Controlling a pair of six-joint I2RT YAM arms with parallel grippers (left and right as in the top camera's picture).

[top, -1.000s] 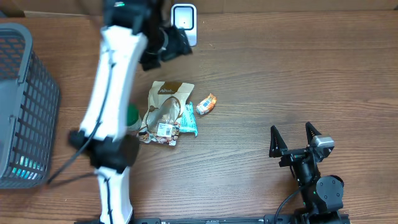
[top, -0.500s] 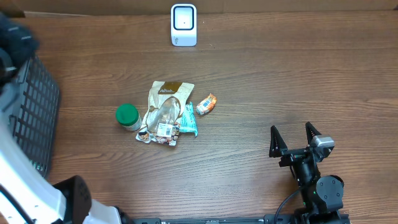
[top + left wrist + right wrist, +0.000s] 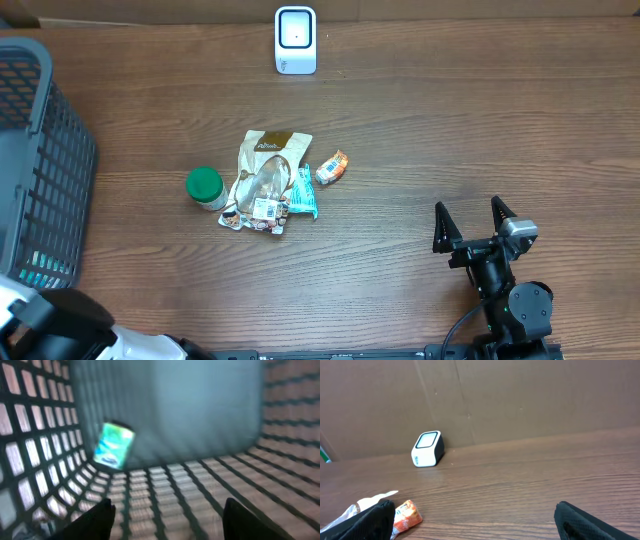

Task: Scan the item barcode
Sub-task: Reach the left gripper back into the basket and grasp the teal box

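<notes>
The white barcode scanner (image 3: 295,40) stands at the table's back edge and also shows in the right wrist view as the scanner (image 3: 427,448). Items lie mid-table: a brown pouch (image 3: 268,165), a teal packet (image 3: 304,192), an orange snack (image 3: 333,166) and a green-lidded jar (image 3: 205,187). My left gripper (image 3: 167,520) is part open above the grey basket (image 3: 40,420), with nothing between its fingers; a blue-green packet (image 3: 114,445) lies ahead of it, blurred. My right gripper (image 3: 475,225) rests open at the front right, far from the items.
The grey mesh basket (image 3: 60,150) fills the left edge, and a blue-green packet (image 3: 45,262) shows through its wall. Part of my left arm (image 3: 55,330) sits at the bottom-left corner. A cardboard wall (image 3: 520,395) backs the table.
My left arm has swung from near the scanner leftward over the basket and down to the bottom-left corner. The right arm and the table items have not moved.
</notes>
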